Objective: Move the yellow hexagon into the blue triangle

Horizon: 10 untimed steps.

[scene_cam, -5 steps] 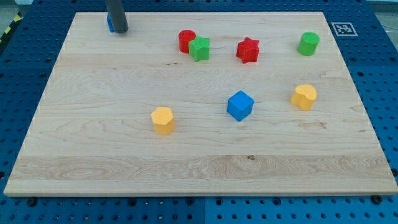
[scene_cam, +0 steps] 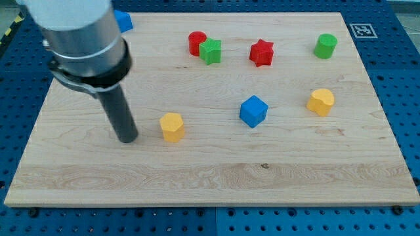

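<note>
Wooden board on a blue pegboard bench.
The pale board (scene_cam: 216,177) shows lengthwise grain and a small dark knot near the view's bottom. Blue perforated metal (scene_cam: 400,72) surrounds it on all sides. A black-and-white marker (scene_cam: 363,30) sits at the top right corner; yellow-black striped tape (scene_cam: 12,27) shows at top left.

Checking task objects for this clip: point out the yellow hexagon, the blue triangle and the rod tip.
yellow hexagon (scene_cam: 172,126), camera view, its top face.
blue triangle (scene_cam: 123,21), camera view, its visible corner.
my tip (scene_cam: 127,139), camera view, rod's very end.
</note>
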### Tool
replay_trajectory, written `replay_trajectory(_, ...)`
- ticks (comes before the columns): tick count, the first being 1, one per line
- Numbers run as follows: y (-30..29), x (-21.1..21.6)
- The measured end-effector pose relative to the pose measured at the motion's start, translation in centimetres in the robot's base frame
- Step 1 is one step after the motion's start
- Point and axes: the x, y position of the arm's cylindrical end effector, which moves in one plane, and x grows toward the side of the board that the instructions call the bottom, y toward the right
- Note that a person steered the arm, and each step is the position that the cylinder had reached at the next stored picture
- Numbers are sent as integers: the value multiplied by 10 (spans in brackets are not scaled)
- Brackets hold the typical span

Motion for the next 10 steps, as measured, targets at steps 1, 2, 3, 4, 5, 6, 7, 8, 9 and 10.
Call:
replay_trajectory(1, 25, -8)
replay_trajectory(2, 26, -44)
replay_trajectory(3, 26, -28)
replay_trajectory(4, 48, 6)
replay_trajectory(5, 92, 10)
replay_trajectory(6, 107, -13)
replay_trajectory(7, 107, -40)
replay_trajectory(8, 143, -21)
replay_trajectory(9, 171, -27)
replay_trajectory(10, 150, -48)
